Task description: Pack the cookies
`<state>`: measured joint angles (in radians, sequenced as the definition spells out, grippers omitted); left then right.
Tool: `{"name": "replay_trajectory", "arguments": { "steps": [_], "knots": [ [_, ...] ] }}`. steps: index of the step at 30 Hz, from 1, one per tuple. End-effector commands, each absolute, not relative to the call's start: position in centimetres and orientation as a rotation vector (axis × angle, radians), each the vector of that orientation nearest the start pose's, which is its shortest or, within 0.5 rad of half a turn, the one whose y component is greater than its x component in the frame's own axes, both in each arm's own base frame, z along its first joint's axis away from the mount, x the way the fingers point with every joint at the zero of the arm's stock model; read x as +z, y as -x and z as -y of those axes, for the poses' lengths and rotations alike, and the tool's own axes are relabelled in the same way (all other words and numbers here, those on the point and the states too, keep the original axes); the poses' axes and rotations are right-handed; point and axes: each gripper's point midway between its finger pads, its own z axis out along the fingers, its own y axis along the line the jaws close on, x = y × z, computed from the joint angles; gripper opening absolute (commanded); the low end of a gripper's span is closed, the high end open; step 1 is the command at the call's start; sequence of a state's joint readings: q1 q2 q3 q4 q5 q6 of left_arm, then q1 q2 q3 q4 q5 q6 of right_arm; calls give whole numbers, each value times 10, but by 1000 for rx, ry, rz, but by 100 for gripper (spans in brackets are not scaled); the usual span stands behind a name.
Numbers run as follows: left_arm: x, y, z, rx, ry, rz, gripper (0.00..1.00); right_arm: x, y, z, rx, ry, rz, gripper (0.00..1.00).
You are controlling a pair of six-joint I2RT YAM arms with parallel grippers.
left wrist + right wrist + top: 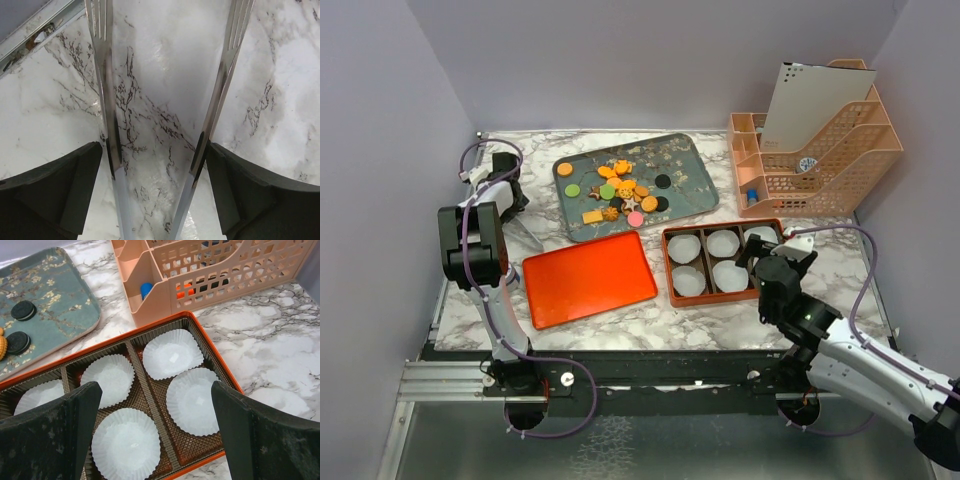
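Note:
The cookies (620, 187) lie in a loose heap on a blue-green floral tray (692, 172): mostly orange rounds, with green, pink, black and a yellow square. Two black cookies (23, 310) also show on the tray (55, 295) in the right wrist view. My left gripper (512, 212) (154, 150) is down at the marble left of the tray. Its fingers press the outer sides of spread metal tongs (111, 125) (528, 235). Over the orange box (667, 272) (235, 385) of white paper cups, my right gripper (767, 258) (155, 390) is open and holds nothing.
A flat orange lid (588, 278) lies between the arms in front of the tray. A peach desk organiser (820, 160) (210, 275) stands at the back right, close behind the box. Grey walls enclose the table on the left, back and right.

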<state>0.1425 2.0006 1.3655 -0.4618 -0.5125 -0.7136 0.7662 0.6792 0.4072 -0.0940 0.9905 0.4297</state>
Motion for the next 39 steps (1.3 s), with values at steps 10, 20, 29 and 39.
{"name": "replay_trajectory", "arguments": {
  "steps": [10, 20, 29, 39],
  "knots": [
    [36, -439, -124, 419, 1078, -2294, 62, 169, -261, -55, -129, -340, -1723, 100],
    [87, -451, -116, 380, 937, -2243, 42, 170, -262, -58, -121, -327, -1726, 100],
    [126, -464, -85, 268, 763, -2239, 38, 172, -262, -65, -74, -294, -1736, 100],
    [177, -461, 14, 86, 345, -2262, 39, 182, -266, -105, 112, -155, -1781, 100]
  ]
}}
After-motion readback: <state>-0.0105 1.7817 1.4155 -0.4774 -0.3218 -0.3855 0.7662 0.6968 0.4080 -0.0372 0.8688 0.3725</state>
